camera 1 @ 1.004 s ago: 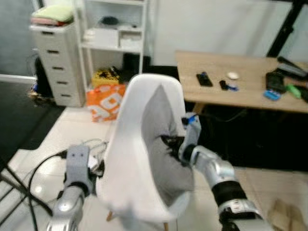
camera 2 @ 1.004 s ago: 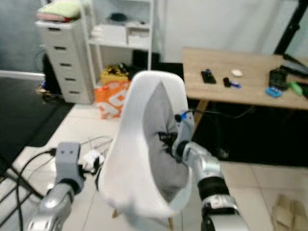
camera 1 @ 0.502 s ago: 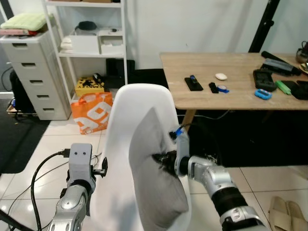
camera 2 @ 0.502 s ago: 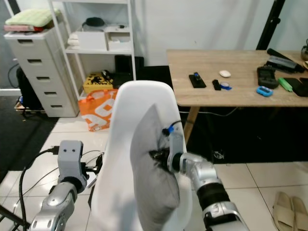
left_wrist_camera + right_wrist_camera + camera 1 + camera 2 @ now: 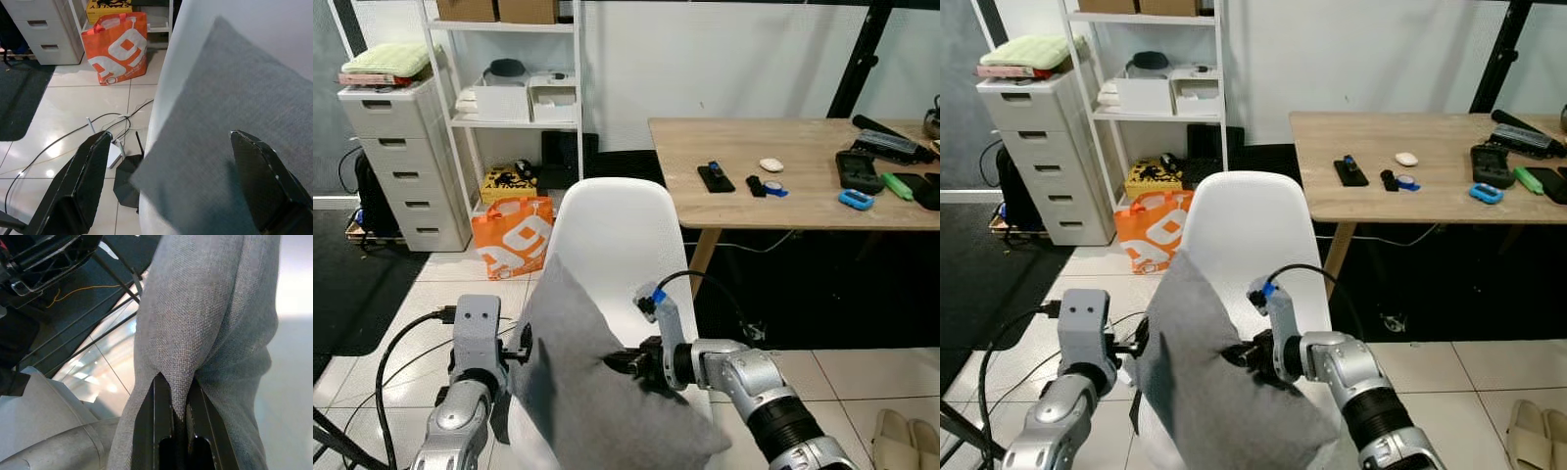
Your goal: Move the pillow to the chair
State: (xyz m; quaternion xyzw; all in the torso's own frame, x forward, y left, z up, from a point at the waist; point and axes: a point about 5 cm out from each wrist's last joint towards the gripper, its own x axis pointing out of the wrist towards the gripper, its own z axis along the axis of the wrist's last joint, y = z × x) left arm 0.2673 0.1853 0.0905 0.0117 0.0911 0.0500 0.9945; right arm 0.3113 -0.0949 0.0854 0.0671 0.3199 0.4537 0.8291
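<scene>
We have the grey pillow (image 5: 597,392) pinched in our right gripper (image 5: 625,363), the two black fingers (image 5: 161,416) closed tight on a fold of its fabric, as the right wrist view shows plainly. The pillow hangs tilted above the seat of the white shell chair (image 5: 617,235), its upper corner toward 11 o'clock and its bulk spilling toward 5 o'clock over the seat's near edge. Our left gripper (image 5: 166,186) hovers at about 8 o'clock of the chair, its fingers spread wide with nothing between them, the pillow's corner and the chair's side lying just ahead of it.

We judge the pillow is over the chair but not yet settled. The main risk is that it tips off once we let go: much of it appears to overhang the near rim, and only a small pinch of cloth holds it up. If the fingers open while the weight sits outward, it may slide to the tiled floor (image 5: 421,294), where cables (image 5: 98,127) lie at 7 o'clock. Pulling the right arm back with fabric still snagged could drag the pillow along. Pushing too hard could nudge the light chair toward the wooden table (image 5: 783,186) at 2 o'clock.
</scene>
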